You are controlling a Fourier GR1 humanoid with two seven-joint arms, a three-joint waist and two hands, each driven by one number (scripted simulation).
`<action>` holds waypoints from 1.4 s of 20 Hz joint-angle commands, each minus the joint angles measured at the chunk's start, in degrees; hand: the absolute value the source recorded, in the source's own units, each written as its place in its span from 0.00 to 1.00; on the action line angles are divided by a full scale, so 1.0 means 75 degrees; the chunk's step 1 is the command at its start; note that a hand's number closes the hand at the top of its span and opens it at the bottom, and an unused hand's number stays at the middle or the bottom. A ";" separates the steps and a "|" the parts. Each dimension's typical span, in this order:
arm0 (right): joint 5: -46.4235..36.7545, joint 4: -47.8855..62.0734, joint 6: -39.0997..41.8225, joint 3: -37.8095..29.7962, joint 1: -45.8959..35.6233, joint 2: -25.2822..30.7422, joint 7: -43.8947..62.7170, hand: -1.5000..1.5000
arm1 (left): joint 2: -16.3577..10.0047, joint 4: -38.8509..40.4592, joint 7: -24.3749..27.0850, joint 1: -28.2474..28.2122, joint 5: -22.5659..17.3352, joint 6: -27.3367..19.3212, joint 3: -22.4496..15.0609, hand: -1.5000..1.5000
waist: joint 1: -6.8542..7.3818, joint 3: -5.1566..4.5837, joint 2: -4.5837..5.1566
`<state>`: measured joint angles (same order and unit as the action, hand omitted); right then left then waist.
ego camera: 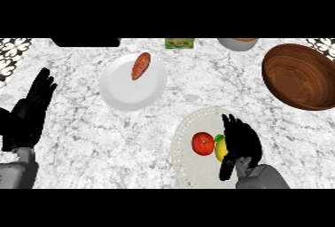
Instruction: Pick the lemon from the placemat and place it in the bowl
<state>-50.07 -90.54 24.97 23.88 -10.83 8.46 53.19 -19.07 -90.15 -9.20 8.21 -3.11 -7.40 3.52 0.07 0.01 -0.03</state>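
Right hand (243, 144): lies over the right side of the lemon, fingers stretched towards the far edge of the mat rather than curled. No closed grasp shows, so I judge it has hold of nothing yet.
Lemon (220, 148): at the hand's left edge and half hidden under it. Only a yellow strip with a green tip shows, resting on the placemat.
Tomato (202, 143): just left of the lemon and touching it or nearly so. It is the main thing to avoid disturbing.
Placemat (189, 170): a pale round lacy mat beneath the hand and both fruits.
Step in hand: closing on the lemon. Curl the fingers over its far side and bring the thumb in from the near side. The tomato crowds the left side, so pinching along that line should keep it from being nudged.
Lift: rise straight up before travelling, so the lemon clears the tomato.
Wooden bowl (271, 82): well ahead and to the right of the hand, and it looks wide and deep. Carry the lemon over the near rim and let go low inside.
White plate (127, 95): ahead and to the left, off the route, with what looks like a sweet potato (141, 65) on it.
Left hand (29, 111): far to the left, open and resting, fingers up.
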 commanded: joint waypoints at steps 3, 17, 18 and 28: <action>-0.0495 0.0485 -0.0181 -0.0377 -0.0068 -0.0191 -0.0140 0.00 | 0.0308 -0.0204 0.0167 -0.0321 0.0213 0.0137 0.0141 0.50 | 0.0006 -0.0001 0.0000; -0.0464 0.1916 -0.0673 -0.0912 -0.0597 -0.0446 -0.1715 1.00 | 0.0603 0.0870 0.0652 0.0260 0.0529 0.0319 0.0343 0.50 | -0.0010 -0.0001 0.0013; -0.0773 0.2725 -0.1351 -0.0653 -0.0477 -0.0665 -0.1937 1.00 | 0.0490 0.0045 0.0241 -0.0080 0.0458 0.0369 0.0300 0.50 | 0.0055 0.0003 0.0014; -0.0396 0.3209 -0.2669 -0.4624 -0.2461 0.0127 0.1209 1.00 | 0.0394 0.0064 0.0283 0.0041 0.0378 0.0464 0.0426 0.50 | 0.0220 0.0013 0.0309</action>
<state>-53.98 -68.92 9.96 -0.01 -24.23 7.00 53.03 -15.76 -89.50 -7.50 8.66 -0.11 -4.04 6.27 1.12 -0.18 1.05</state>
